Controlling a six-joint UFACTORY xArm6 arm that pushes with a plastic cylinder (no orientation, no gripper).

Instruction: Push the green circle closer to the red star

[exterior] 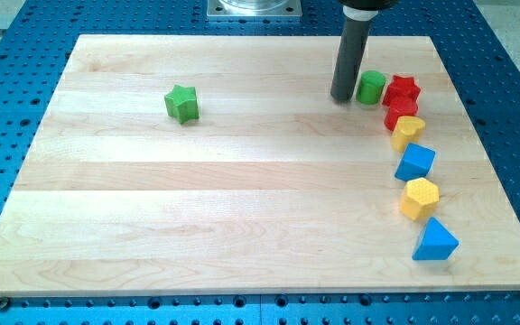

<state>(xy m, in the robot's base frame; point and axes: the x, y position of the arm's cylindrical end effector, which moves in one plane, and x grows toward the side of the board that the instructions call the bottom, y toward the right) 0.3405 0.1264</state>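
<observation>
Standing near the board's top right in the camera view, my tip (pixel 342 97) is a bare rod with no jaws to open or close, just left of the green circle (pixel 371 87). That circle sits beside the red star (pixel 403 89), seemingly touching it. Star, circle and tip line up, so any further push runs toward the view's right.
</observation>
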